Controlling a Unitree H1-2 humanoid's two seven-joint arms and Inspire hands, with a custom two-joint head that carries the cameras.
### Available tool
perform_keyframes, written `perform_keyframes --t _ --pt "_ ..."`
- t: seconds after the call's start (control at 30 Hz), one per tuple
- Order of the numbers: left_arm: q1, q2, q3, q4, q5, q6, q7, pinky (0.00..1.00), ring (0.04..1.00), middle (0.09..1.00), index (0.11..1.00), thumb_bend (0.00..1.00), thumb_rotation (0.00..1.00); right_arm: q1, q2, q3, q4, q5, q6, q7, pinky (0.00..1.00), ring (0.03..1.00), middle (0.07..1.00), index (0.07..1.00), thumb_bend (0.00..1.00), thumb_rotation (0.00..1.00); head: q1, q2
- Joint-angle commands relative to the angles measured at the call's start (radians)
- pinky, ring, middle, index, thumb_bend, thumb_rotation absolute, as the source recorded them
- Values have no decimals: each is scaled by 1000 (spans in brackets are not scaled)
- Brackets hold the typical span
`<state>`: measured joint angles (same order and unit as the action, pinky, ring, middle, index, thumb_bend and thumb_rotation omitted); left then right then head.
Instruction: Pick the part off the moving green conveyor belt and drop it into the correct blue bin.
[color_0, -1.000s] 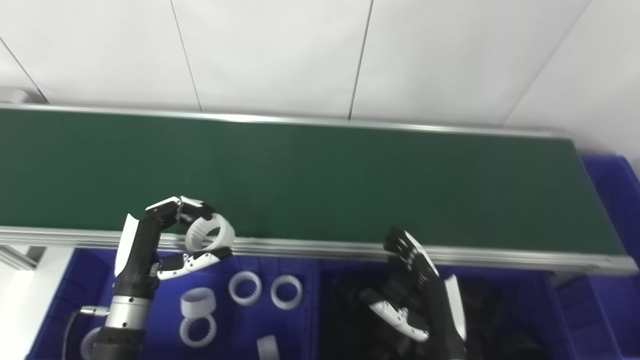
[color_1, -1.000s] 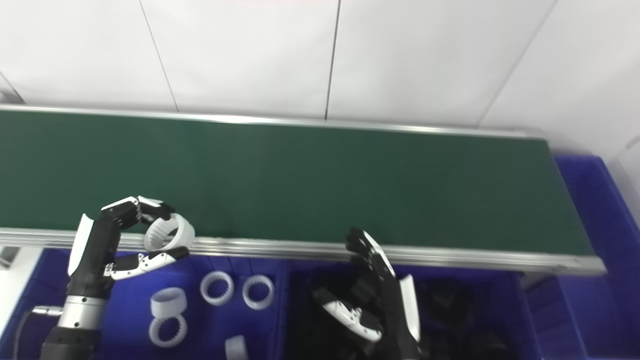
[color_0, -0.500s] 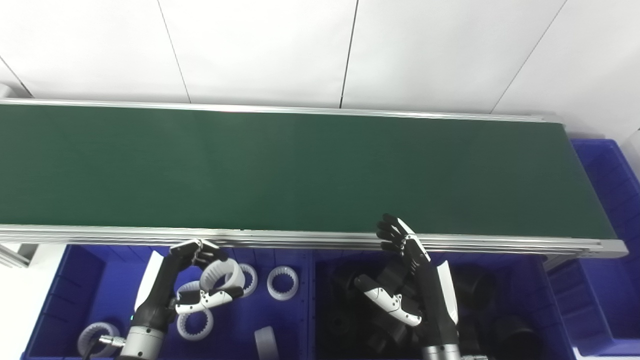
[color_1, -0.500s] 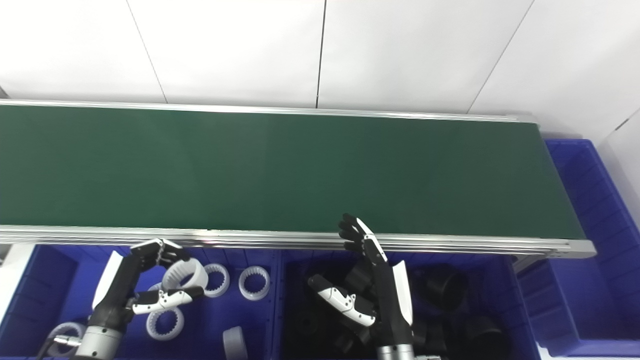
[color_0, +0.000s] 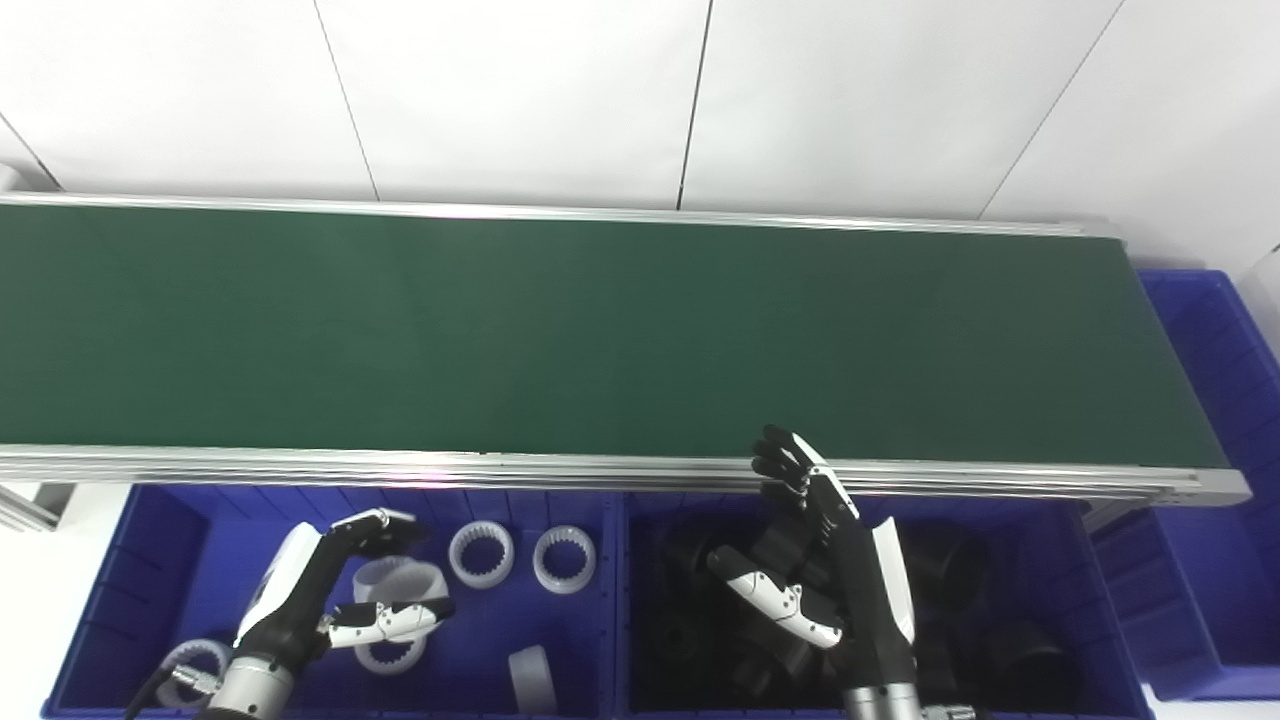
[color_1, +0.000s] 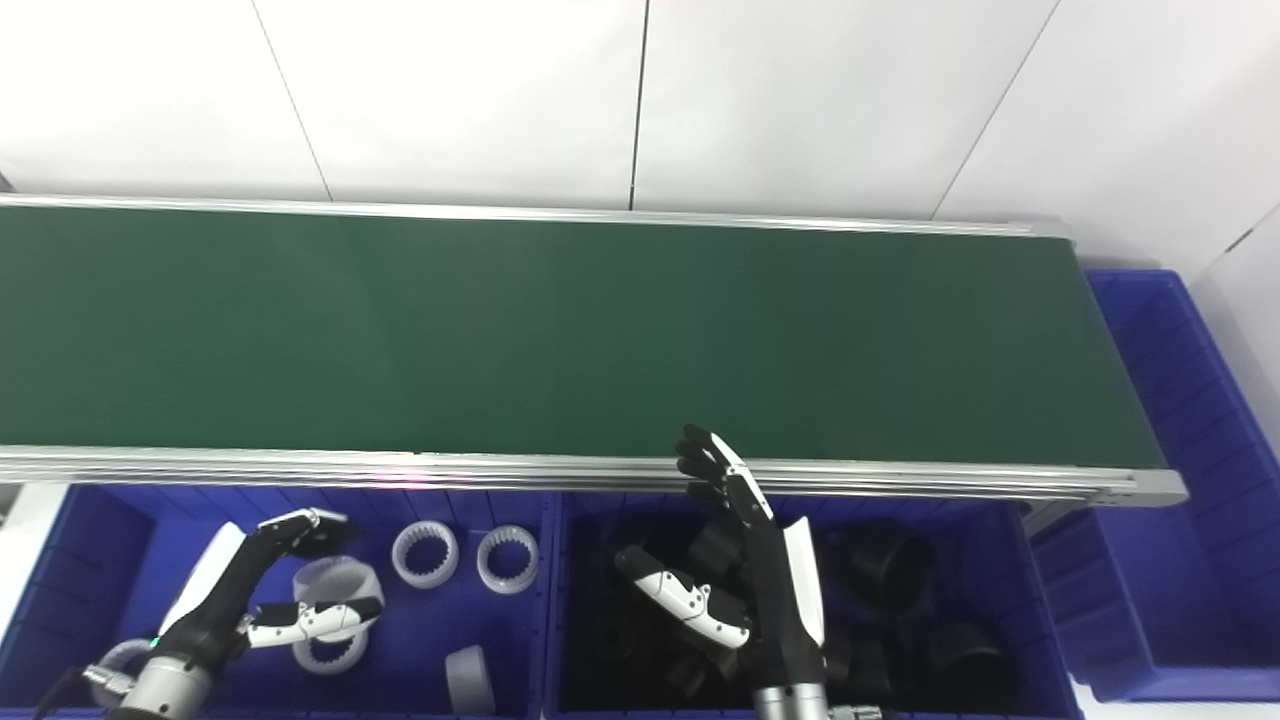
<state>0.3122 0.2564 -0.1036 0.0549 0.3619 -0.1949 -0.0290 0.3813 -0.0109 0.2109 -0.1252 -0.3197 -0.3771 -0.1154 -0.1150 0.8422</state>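
Your left hand (color_0: 335, 590) hangs spread over a white ring (color_0: 400, 580) in the left blue bin (color_0: 150, 540), contact unclear, while your right hand (color_1: 745, 580) stays open-fingered above the black parts (color_1: 890, 570).

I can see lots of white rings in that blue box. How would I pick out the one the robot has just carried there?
Find the long green belt, then drop to the blue box below its left end, the one with white rings. The ring in question sits between the fingers and thumb of the left hand. Unlike the two toothed rings lying flat beside it, it is framed by that hand.
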Motion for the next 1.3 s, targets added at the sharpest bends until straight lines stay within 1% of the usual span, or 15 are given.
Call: perform_keyframes --t 0.0,0.03,0.07,0.13,0.2,0.23,0.33,0.4,0.5,0.63,0.73,0.83,0.97,1.03,1.27 --pt "4 -4 6 -24 -48 -109 26 846 917 943 922 989 508 -1 7 -3 -30 -2 -6 4 726 792 822 861 697 484 0 1" --pt "4 -7 7 -19 -60 -136 29 843 915 941 923 995 510 0 7 -3 -30 -4 -6 3 724 791 821 860 699 488 0 1" --pt "3 -13 8 -15 -101 -185 25 841 914 940 923 999 512 0 7 -3 -31 -6 -4 4 724 791 821 860 700 490 -7 0" --pt "-1 -13 -3 -17 -164 -248 21 832 899 925 914 1000 510 1 7 -3 -33 -8 0 4 723 791 821 862 700 496 -9 -1" --pt "-4 -12 -21 -42 -220 -272 17 807 868 900 904 1000 497 1 6 -3 -33 -7 1 5 724 790 821 862 707 504 -8 -2" --pt "-5 -13 -28 -56 -244 -275 13 794 852 879 890 1000 482 1 6 -3 -32 -6 1 6 726 791 823 863 703 497 -8 -2" --pt "-4 -26 -42 -109 -321 -275 -18 784 841 856 861 1000 464 1 6 -2 -29 -9 0 6 724 790 824 862 699 491 -10 -8" --pt "-3 -33 -45 -135 -345 -275 -34 772 833 847 845 1000 472 2 7 -2 -27 -10 -1 5 723 788 823 861 700 490 -9 -8" --pt "-9 -58 -46 -173 -379 -275 -59 746 798 826 819 1000 438 4 8 0 -23 -6 5 9 728 792 825 866 706 498 -11 -15" --pt "-15 -87 -31 -180 -414 -275 -98 731 772 813 808 1000 434 4 12 3 -21 -7 3 7 725 793 824 865 708 494 -13 -16" --pt "-16 -105 -13 -177 -430 -275 -127 736 776 814 809 1000 417 4 12 4 -21 0 10 14 733 798 829 869 714 507 -11 -16" --pt "-17 -117 1 -176 -393 -275 -122 718 765 806 805 1000 427 4 14 4 -23 0 16 20 738 800 831 873 715 507 -12 -17" --pt "-16 -126 13 -173 -393 -275 -136 719 765 804 803 1000 412 1 18 2 -18 -1 16 22 737 801 834 875 711 499 -14 -15" --pt "-15 -128 18 -164 -404 -275 -151 735 774 811 810 992 395 1 21 2 -20 -6 21 23 731 796 831 875 719 516 -16 -16" --pt "-23 -138 37 -144 -411 -275 -177 735 771 807 807 995 402 -2 26 1 -15 -9 16 20 723 793 830 874 723 518 -20 -16"
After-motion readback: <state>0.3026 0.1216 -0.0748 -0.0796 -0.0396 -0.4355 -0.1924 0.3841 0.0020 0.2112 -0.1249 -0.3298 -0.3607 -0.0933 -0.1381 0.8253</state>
